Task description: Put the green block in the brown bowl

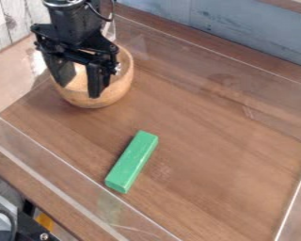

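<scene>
One green block (133, 161) lies flat on the wooden table (222, 132), its long side running on a slant from upper right to lower left, toward the table's near edge. Nothing touches it. Well apart from it, up and to the left, stands the brown bowl (117, 87), round and pale, near the table's far left corner. The black gripper (76, 87) hangs right in front of the bowl and covers most of it from this view, pointing straight down. Its two fingers (97, 79) are spread, with a clear gap between them, and nothing is pinched there. The arm rises straight up above it and leaves the picture at the top. A clear plastic wall (65, 179) rims the table.
</scene>
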